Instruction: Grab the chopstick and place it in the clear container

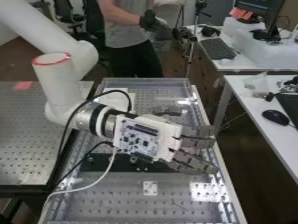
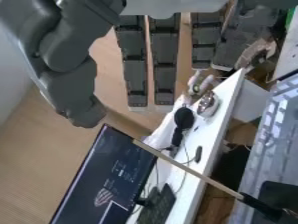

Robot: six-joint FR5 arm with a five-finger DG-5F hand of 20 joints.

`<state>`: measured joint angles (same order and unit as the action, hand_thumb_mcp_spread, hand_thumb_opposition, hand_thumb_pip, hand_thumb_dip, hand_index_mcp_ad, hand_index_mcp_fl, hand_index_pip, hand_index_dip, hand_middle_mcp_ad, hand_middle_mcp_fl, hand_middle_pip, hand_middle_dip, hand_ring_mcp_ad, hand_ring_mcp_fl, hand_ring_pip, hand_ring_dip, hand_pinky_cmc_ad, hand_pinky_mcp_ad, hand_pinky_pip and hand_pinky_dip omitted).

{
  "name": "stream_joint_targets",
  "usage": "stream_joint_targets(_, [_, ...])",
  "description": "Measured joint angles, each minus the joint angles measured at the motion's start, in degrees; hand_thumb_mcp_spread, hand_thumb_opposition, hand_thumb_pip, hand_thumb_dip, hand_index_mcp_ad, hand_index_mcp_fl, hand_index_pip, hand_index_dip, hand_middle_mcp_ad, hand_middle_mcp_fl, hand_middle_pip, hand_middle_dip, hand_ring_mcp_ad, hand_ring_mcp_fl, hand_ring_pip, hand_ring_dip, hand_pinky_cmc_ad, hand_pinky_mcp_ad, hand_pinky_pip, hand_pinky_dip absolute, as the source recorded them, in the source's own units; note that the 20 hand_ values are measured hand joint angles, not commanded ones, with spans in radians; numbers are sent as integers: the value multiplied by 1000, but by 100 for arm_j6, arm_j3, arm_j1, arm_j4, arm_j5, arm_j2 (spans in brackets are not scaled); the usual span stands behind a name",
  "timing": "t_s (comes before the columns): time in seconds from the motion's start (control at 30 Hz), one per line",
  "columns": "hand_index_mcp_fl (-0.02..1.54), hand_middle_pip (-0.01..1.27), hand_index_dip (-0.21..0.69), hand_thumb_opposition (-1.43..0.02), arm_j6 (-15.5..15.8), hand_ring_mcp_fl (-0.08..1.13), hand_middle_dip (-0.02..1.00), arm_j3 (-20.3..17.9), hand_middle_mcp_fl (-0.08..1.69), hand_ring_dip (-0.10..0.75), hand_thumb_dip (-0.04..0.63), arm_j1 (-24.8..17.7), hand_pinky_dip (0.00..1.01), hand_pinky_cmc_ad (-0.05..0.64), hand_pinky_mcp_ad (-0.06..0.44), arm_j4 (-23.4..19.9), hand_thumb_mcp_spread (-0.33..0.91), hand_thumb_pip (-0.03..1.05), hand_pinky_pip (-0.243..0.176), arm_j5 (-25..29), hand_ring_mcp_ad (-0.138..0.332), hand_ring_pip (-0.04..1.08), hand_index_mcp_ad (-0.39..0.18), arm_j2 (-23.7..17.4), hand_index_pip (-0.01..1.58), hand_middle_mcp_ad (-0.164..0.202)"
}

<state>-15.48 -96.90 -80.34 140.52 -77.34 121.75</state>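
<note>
The hand [image 1: 193,142] is over the right part of the perforated bench, its dark fingers straight and pointing to the right. Seen from the wrist, the hand [image 2: 136,65] has its fingers extended and its thumb apart from them, with nothing held. A thin, light wooden chopstick [image 2: 193,171] stands out slantwise from a black holder [image 2: 266,207], apart from the fingers. I cannot make out a clear container for certain.
A black plate [image 1: 126,162] with small knobs lies beneath the arm's cables. A small white plate [image 1: 151,188] is on the bench nearer the camera. Side desks [image 1: 266,145] with a mouse and keyboards stand beyond the bench's right edge.
</note>
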Motion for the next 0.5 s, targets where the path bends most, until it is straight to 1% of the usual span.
stream_joint_targets(0.17, [410, 138, 16, -785, 47, 113, 429, 232, 560, 93, 309, 33, 548, 194, 185, 311, 290, 822, -140, -194, 215, 75, 38, 153, 496, 115])
stream_joint_targets(0.3, [367, 148, 16, -785, 24, 145, 428, 326, 550, 91, 309, 52, 548, 194, 185, 337, 290, 822, -138, -256, 211, 70, 38, 233, 463, 119])
stream_joint_targets(0.37, [365, 157, 16, -785, -6, 145, 428, 373, 571, 96, 309, 60, 548, 194, 185, 337, 290, 822, -138, -294, 211, 73, 38, 282, 466, 119])
stream_joint_targets(0.43, [365, 166, 16, -785, -27, 143, 429, 435, 576, 101, 309, 73, 555, 194, 183, 350, 290, 822, -124, -346, 215, 66, 38, 347, 466, 115])
stream_joint_targets(0.5, [363, 180, 16, -785, -25, 161, 428, 479, 586, 101, 309, 84, 555, 195, 187, 368, 290, 822, -124, -390, 211, 65, 37, 384, 501, 115])
